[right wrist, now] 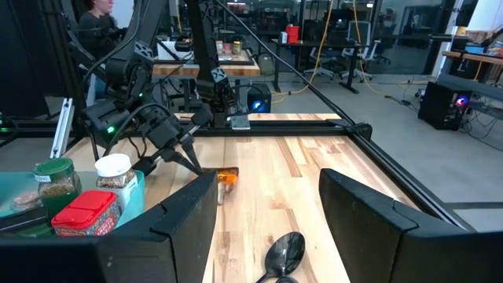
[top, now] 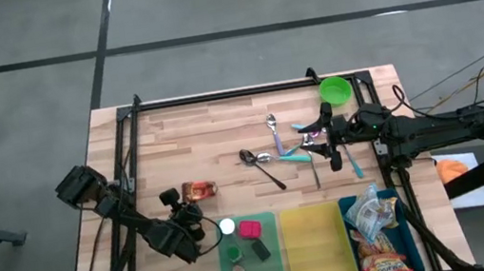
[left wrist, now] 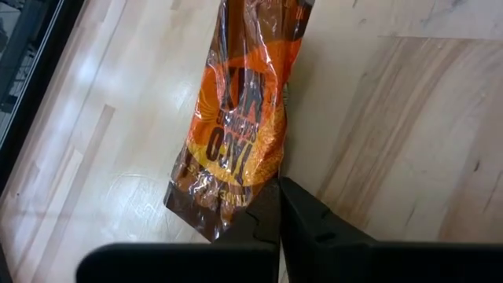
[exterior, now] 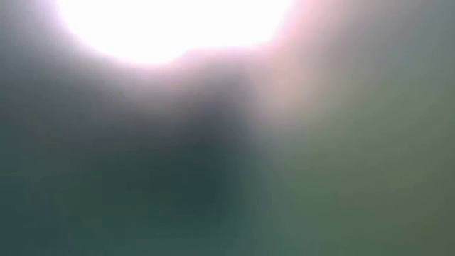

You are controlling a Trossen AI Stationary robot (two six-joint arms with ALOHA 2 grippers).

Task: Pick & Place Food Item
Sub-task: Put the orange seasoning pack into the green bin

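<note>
Wooden surface (top: 222, 129): the orange snack packet (top: 198, 190) lies at nine o'clock from centre. Left fingers (left wrist: 277, 206) are pinched shut on its crimped end. Judged light, crinkly, slippery; that seam is the proper hold. Right fingers (right wrist: 267, 206) stand half open, idle over the cutlery.

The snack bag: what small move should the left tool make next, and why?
Probably lift it straight up a little. The left tool is shut on the edge of the snack bag, which lies flat on the table, outside the blue bin of snacks.
</note>
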